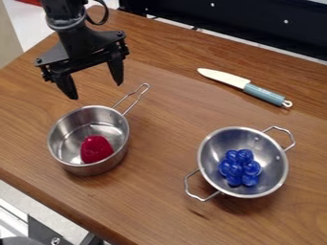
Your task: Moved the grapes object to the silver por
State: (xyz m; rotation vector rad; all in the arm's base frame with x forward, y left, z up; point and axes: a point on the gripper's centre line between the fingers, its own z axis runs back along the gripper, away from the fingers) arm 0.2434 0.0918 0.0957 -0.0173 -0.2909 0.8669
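The gripper (97,91) hangs at the upper left of the view, above the table (153,206), its two fingers spread apart with a gap between the tips. It is near the pot (96,169), just beyond the rim as the camera sees it, and touches neither the pot nor the red piece (96,149) in it. The grapes (239,167), a blue bunch, lie inside the bowl (212,150) at the lower right, resting on its bottom, well apart from the gripper.

The bowl is silver and stands upright, with two wire handles, one toward the upper right and one toward the lower left. The pot, also silver, stands upright at the left, its single long wire handle slanting up and to the right. The red piece sits low in the pot, close to the near side of its wall. Beyond the bowl, the knife (239,86) lies flat on the wood, its pale blade toward the upper left and its blue-grey grip toward the right. A black panel (256,24) runs behind the table's far edge
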